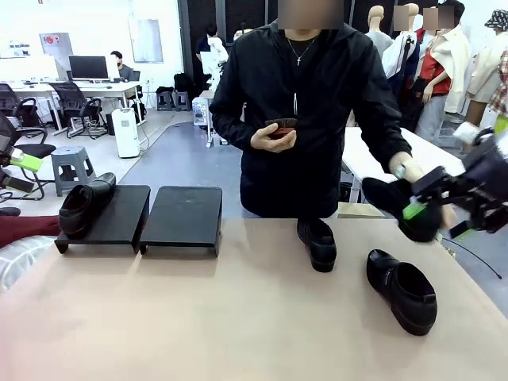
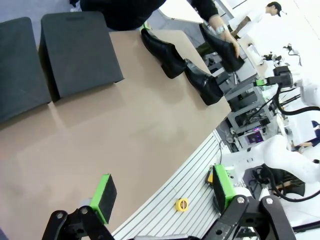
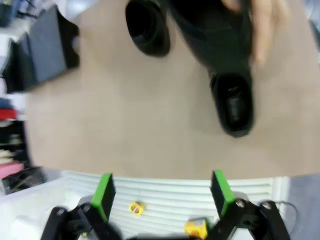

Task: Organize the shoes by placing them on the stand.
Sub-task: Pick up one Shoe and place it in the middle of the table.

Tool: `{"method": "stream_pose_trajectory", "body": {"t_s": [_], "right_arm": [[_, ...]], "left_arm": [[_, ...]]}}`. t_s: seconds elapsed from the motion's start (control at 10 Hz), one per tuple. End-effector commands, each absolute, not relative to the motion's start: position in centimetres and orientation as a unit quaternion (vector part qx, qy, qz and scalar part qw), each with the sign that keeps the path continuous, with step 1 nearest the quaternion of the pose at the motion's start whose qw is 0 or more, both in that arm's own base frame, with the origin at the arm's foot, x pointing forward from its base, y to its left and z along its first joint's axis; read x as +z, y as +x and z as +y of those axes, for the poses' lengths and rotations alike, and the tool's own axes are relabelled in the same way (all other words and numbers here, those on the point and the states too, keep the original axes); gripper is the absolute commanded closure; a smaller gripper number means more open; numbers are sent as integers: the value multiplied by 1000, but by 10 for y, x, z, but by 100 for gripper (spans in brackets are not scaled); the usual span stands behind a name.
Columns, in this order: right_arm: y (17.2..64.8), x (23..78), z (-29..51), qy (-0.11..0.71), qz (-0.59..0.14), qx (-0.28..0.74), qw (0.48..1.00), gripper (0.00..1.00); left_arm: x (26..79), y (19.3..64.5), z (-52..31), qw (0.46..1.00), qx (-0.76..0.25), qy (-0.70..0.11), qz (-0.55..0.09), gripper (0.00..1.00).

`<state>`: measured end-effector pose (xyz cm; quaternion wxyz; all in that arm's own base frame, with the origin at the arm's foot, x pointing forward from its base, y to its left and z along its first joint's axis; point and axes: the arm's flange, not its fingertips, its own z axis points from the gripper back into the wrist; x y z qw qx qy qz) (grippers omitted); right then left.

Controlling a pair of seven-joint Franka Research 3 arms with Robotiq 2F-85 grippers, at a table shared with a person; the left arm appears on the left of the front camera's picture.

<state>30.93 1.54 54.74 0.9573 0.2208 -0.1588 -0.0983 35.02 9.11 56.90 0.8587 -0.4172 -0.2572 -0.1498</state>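
Now, left gripper (image 2: 163,192): wide open, empty.
Right gripper (image 3: 161,194): wide open, empty.
Stand (image 1: 127,213): one shoe (image 1: 86,205).
Person's hand (image 1: 408,169): another shoe (image 1: 383,195).

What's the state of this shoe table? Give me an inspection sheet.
Surface: tan tabletop, flat.
Job's things: one glossy black leather shoe on the left matte-black sloped stand; right stand beside it; two shoes on the tabletop; fourth shoe in the person's hand.
Clutter: small yellow object on the white slatted edge.
Grippers: left gripper open, empty; right gripper open, near the fourth shoe.
Cables: thin black cable by right arm.
Surroundings: person in black jacket opposite; office desks behind.
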Motion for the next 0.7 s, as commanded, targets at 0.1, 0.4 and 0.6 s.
{"method": "stream_pose_trajectory", "body": {"t_s": [0.1,0.4,0.6], "right_arm": [[193,607,-109,296,-172,-141,929,0],[130,577,-215,383,-170,-244,874,0],[120,541,-239,452,-193,-209,845,0]], "left_arm": [[569,350,93,857,-157,-417,-259,0],[569,350,93,857,-157,-417,-259,0],[569,350,93,857,-157,-417,-259,0]]}}
